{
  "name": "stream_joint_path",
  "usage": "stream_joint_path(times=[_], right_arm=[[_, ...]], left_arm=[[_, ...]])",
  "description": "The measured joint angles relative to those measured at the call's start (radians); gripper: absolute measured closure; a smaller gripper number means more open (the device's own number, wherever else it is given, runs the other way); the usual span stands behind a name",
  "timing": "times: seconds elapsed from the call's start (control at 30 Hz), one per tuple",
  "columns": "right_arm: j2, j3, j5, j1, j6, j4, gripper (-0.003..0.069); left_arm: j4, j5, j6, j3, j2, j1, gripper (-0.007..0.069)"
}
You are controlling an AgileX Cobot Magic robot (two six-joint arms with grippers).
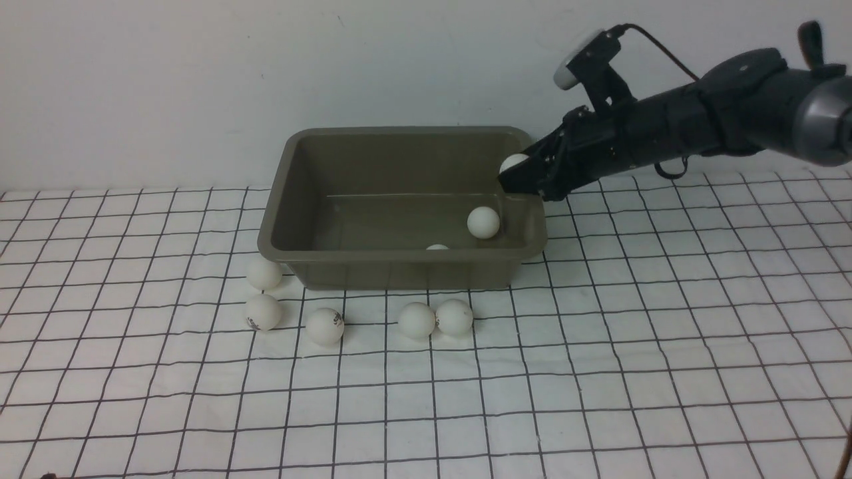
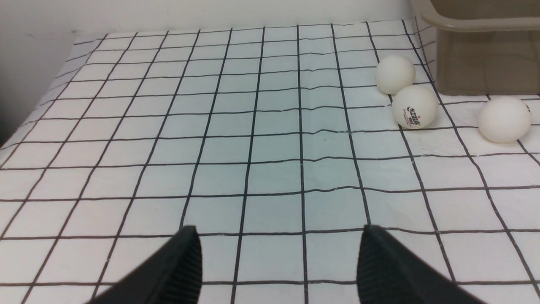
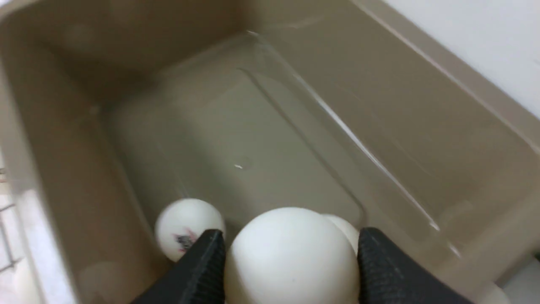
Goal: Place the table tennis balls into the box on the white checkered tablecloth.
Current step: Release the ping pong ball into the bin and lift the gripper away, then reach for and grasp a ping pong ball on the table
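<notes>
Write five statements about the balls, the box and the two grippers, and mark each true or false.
1. The right gripper holds a table tennis ball over the box. True.
2. The box is empty. False: two balls lie in it.
3. Five loose balls lie on the white checkered tablecloth. True.
4. The left gripper is shut on a ball. False: its jaws stand open with nothing between them.
5. The loose balls lie right of the box. False: they lie in front of it and by its left front corner.
</notes>
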Motion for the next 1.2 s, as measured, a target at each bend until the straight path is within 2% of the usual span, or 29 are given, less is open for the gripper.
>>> stream_joint_path(times=[0.2, 0.37, 0.47, 0.63, 0.77, 0.87, 1.0, 1.2], right_arm=[[0.009, 0.0, 0.008, 0.006, -0.046, 0.034, 0.0282], [0.009, 0.0, -0.019, 0.006, -0.068, 0.049, 0.0116], [0.009, 0.0, -0.091, -0.001, -0.082, 0.059, 0.008], [0.009, 0.0, -0.168, -0.077, -0.028, 0.029, 0.0096], [0.009, 0.0, -0.103, -0.157, 0.015, -0.064, 0.014], [0.009, 0.0, -0.034, -0.166, -0.056, -0.158, 0.0162], [0.01, 0.0, 0.027, -0.165, -0.152, -0.194, 0.0174], [0.027, 0.0, 0.031, -0.162, -0.349, -0.096, 0.0176]], left_arm=[[0.0, 0.0, 0.0, 0.0, 0.0, 0.0, 0.0178], [0.0, 0.0, 0.0, 0.0, 0.0, 0.0, 0.0178], [0.0, 0.0, 0.0, 0.0, 0.0, 0.0, 0.0178], [0.0, 0.0, 0.0, 0.0, 0.0, 0.0, 0.0178], [0.0, 0.0, 0.0, 0.0, 0.0, 0.0, 0.0178], [0.0, 0.0, 0.0, 0.0, 0.0, 0.0, 0.0178], [0.0, 0.0, 0.0, 0.0, 0.0, 0.0, 0.0178], [0.0, 0.0, 0.0, 0.0, 0.0, 0.0, 0.0178]])
